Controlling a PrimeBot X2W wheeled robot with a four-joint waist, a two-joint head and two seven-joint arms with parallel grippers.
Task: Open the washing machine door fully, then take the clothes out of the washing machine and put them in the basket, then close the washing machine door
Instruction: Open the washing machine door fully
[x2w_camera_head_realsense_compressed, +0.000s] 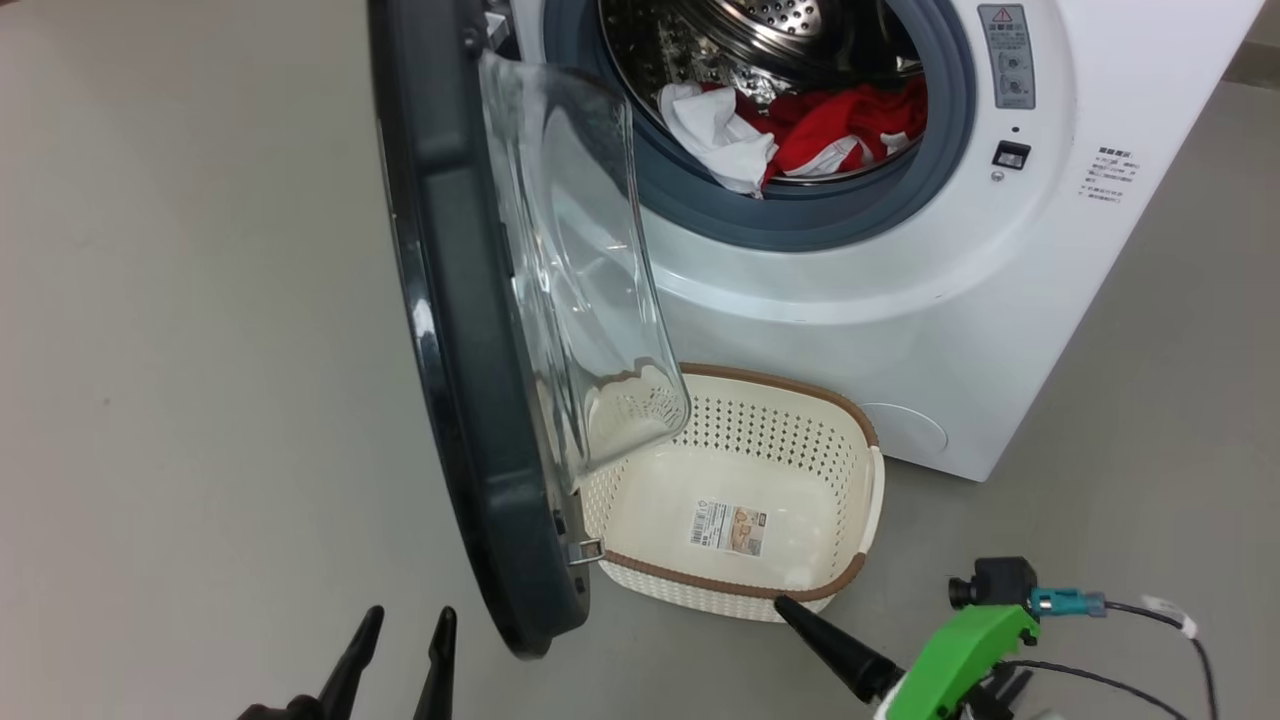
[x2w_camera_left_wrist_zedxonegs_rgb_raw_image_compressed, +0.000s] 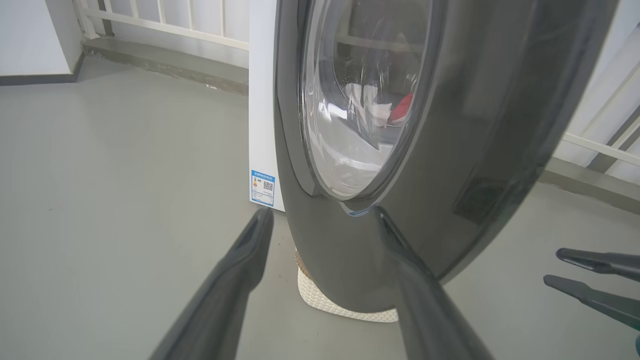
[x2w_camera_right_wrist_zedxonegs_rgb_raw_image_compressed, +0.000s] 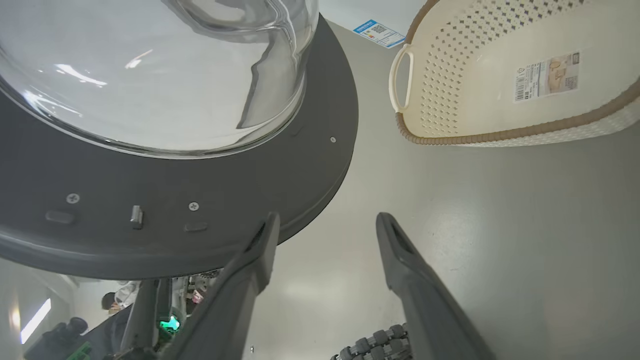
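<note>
The washing machine (x2w_camera_head_realsense_compressed: 900, 300) stands at the upper right with its door (x2w_camera_head_realsense_compressed: 470, 400) swung out edge-on toward me, glass bowl (x2w_camera_head_realsense_compressed: 580, 280) facing the drum. Red clothes (x2w_camera_head_realsense_compressed: 840, 125) and white clothes (x2w_camera_head_realsense_compressed: 715, 135) lie in the drum mouth. The basket (x2w_camera_head_realsense_compressed: 700, 585) sits empty on the floor under the door. My left gripper (x2w_camera_head_realsense_compressed: 411, 615) is open, low and left of the door's edge, facing its glossy outer face (x2w_camera_left_wrist_zedxonegs_rgb_raw_image_compressed: 475, 150). My right gripper (x2w_camera_head_realsense_compressed: 800, 615) is open by the basket's near rim, on the door's inner side (x2w_camera_right_wrist_zedxonegs_rgb_raw_image_compressed: 200, 190).
Grey floor spreads left of the door. A white railing (x2w_camera_left_wrist_zedxonegs_rgb_raw_image_compressed: 175, 25) on a raised step runs behind the machine. A blue label (x2w_camera_left_wrist_zedxonegs_rgb_raw_image_compressed: 263, 187) marks the machine's side. A cable and connector (x2w_camera_head_realsense_compressed: 1070, 602) hang off my right wrist. A person (x2w_camera_right_wrist_zedxonegs_rgb_raw_image_compressed: 115, 300) is visible far off under the door.
</note>
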